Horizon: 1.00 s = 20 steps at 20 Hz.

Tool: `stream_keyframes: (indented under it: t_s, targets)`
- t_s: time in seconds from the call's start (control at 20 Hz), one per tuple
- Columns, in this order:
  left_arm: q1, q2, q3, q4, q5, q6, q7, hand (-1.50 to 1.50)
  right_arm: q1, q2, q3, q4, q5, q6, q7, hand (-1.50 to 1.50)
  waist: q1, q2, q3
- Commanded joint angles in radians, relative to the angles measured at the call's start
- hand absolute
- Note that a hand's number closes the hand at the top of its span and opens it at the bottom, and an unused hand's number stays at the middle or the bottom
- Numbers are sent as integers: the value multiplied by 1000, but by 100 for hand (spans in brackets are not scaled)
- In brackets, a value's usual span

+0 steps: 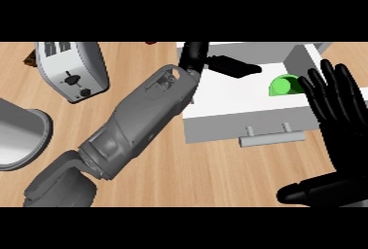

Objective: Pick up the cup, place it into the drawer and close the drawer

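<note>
- Head view, looking steeply down on a wooden desk [215, 170].
- White drawer [237, 95] stands pulled open at upper right; its front panel faces the lower edge of the view and carries a grey bar handle [271, 137].
- Green cup [285, 85] sits inside the drawer, at the right end of the compartment, close to the right wall. The right robot hand's fingers overlap its right edge in this view; whether they touch it I cannot tell.
- Left forearm crosses the view diagonally from lower left up to the drawer's left rim. Left robot hand [229, 64] reaches over the drawer's interior, fingers extended toward the right and holding nothing: open. It is apart from the cup, with bare drawer floor between them.
- Right robot hand [336, 104] shows at the right edge, palm flat, fingers straight and spread, pointing up the view: open, nothing held. Its thumb lies low near the lower right corner.
- Right hand's fingertips lie over the drawer's right end, just beside the cup.
- Silver toaster [72, 70] stands on the desk at upper left, well apart from the drawer.
- A grey rounded vessel [22, 136] is cut off by the left edge; cannot identify it further.
</note>
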Motion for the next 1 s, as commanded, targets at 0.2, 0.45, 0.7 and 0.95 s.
stream_keyframes:
  t_s: [0.2, 0.45, 0.7, 0.95]
  targets:
    - [20, 0, 82, -68, 85, -75, -124, -150, 77, -44, -71, -22, -112, 67, 5, -150, 65, -17, -1]
    - [100, 40, 124, -170, 91, -56, -64, -150, 62, -88, -49, -86, -88, 88, 53, 150, 103, -27, -2]
    - [203, 123, 138, -331, 98, -39, -22, -150, 91, -154, -10, -84, 42, 167, 14, 150, 123, -33, -2]
    - [385, 261, 154, -534, 101, -34, 26, -150, 99, -199, -22, -92, 76, 185, 52, 150, 134, -33, -2]
